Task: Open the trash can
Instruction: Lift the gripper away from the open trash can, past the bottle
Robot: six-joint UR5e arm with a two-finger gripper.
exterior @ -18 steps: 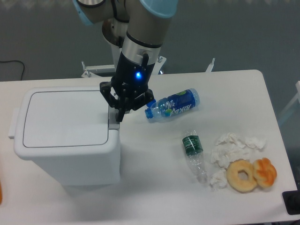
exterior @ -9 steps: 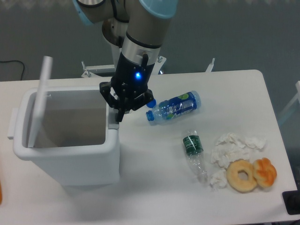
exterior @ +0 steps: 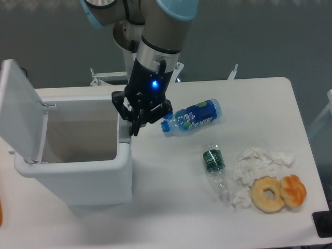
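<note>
The white trash can [exterior: 98, 179] stands at the left of the table with its lid [exterior: 21, 111] swung up and leaning back to the left, so the inside shows. My gripper [exterior: 134, 129] points down at the bin's right rim, right over the push-button tab, which it partly hides. Its fingers are close together with nothing held between them.
A blue-labelled water bottle [exterior: 192, 117] lies just right of the gripper. A crushed clear bottle [exterior: 215, 168] lies further right, beside crumpled tissues [exterior: 257, 162], a doughnut [exterior: 268, 194] and a pastry [exterior: 293, 190]. A black object [exterior: 322, 224] sits at the front right corner.
The lid went from flat and shut to upright, then swung fully back to the left. The gripper stayed at the rim. The blue bottle shifted a little.
</note>
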